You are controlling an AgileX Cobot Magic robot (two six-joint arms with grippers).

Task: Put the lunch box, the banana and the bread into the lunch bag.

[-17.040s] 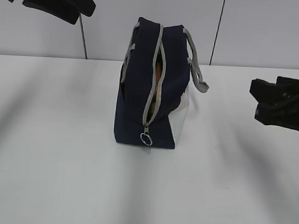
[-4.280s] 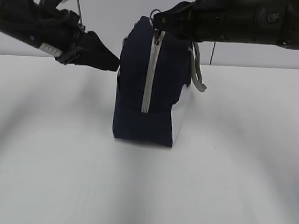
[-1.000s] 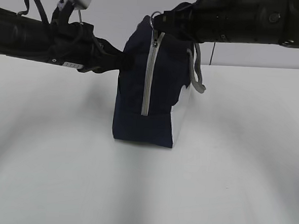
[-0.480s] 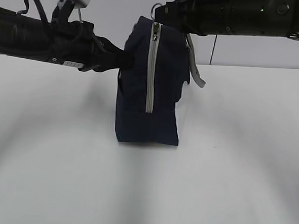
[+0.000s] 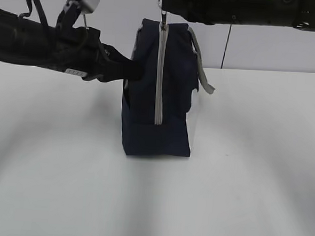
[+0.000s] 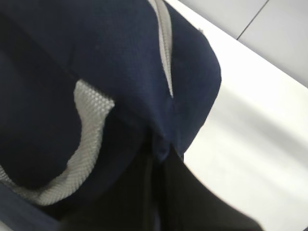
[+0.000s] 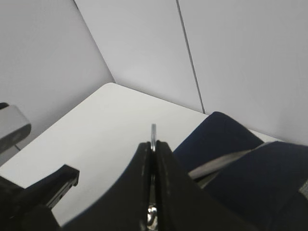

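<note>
While my right hand (image 5: 165,6) is clamped on the ring pull (image 7: 153,131) at the top of the bag (image 5: 159,91), my left hand (image 5: 132,69) is pinched on the bag's left side, jaws together on the fabric. The bag stands upright on the counter (image 5: 239,182), its zipper (image 5: 160,70) running in a closed grey line down the near end, one grey handle (image 5: 199,59) drooping to the right.

Judging from this, the risk is lifting. If I pull the ring higher with the zipper at its end, the whole bag may rise or tip, since my left hand grips only soft cloth that could slip free. Letting go carelessly might let the bag topple sideways, as it stands on a narrow base.

I cannot see the lunch box, banana or bread anywhere; presumably they are inside, but the closed zipper hides that. My left wrist view shows only navy fabric and handle webbing, too close to tell exactly what I am pinching.
</note>
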